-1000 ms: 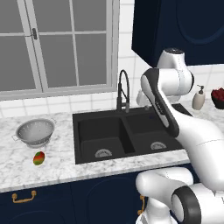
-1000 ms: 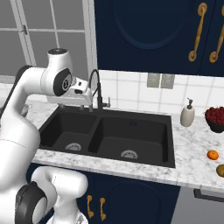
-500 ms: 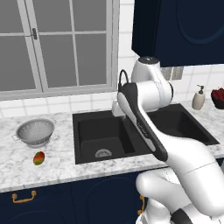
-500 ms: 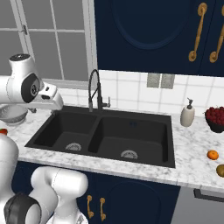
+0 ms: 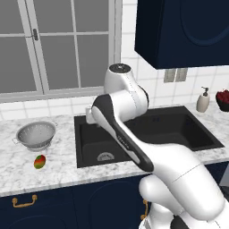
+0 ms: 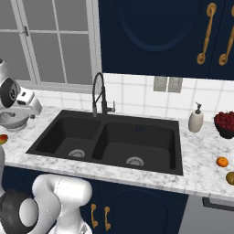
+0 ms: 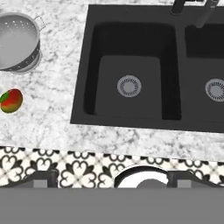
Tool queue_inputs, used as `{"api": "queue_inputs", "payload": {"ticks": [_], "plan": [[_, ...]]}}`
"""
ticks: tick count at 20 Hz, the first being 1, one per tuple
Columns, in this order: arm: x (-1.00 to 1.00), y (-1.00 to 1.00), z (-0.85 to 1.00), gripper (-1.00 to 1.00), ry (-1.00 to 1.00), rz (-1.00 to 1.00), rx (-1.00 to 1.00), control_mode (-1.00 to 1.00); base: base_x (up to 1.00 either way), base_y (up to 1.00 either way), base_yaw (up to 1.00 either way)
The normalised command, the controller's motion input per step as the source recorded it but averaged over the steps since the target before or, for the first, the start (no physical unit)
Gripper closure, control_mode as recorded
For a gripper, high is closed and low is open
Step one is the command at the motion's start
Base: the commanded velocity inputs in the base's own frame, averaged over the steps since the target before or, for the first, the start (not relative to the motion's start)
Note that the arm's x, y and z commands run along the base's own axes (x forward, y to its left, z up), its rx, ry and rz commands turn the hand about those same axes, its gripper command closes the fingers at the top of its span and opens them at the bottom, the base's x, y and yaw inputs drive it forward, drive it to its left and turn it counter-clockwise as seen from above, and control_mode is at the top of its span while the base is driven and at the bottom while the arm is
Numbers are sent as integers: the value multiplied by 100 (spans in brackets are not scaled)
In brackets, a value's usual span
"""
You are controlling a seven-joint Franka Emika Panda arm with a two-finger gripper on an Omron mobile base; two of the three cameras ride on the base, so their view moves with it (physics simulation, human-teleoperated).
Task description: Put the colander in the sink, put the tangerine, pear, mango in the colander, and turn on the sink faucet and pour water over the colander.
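Kitchen counter of white marble (image 5: pixel 58 167) with a black double sink (image 5: pixel 147 134) set into it, seen from behind a white robot arm. The colander (image 5: pixel 36 135) sits on the counter to the left of the sink, upright and empty, with the mango (image 5: pixel 40 162) just in front of it, close but apart. Nothing is in the sink, so the first step, moving the colander into a basin, looks not yet done; the arm appears to be reaching leftward toward the colander. The black faucet (image 6: pixel 97 93) stands behind the sink with no water running. On the far right of the counter lie the tangerine (image 6: pixel 222 162) and the pear (image 6: pixel 230 178), the pear cut off by the picture edge, near a soap bottle (image 6: pixel 196 120) and a bowl of red fruit (image 6: pixel 225 124). The gripper (image 7: pixel 111 175) is too dim at the bottom of the hand view to tell whether its fingers are parted or closed; it seems to hold nothing.
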Motion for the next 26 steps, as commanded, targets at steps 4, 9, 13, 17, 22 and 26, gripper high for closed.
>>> {"api": "queue_inputs", "payload": {"ticks": [4, 9, 13, 17, 22, 26], "plan": [[28, 64, -11, -100, 0, 0, 0, -100, 0, 0, 0], [15, 41, -34, -100, 1, 0, 2, -100, 0, 0, 0], [1, 23, -22, -100, 0, 0, 5, -100, 0, 0, 0], [28, 30, -46, -100, 0, 0, 12, -100, 0, 0, 0], [61, 48, -34, -100, 3, 0, 8, -100, 0, 0, 0], [44, 44, -3, -100, 5, 0, 0, -100, 0, 0, 0]]}}
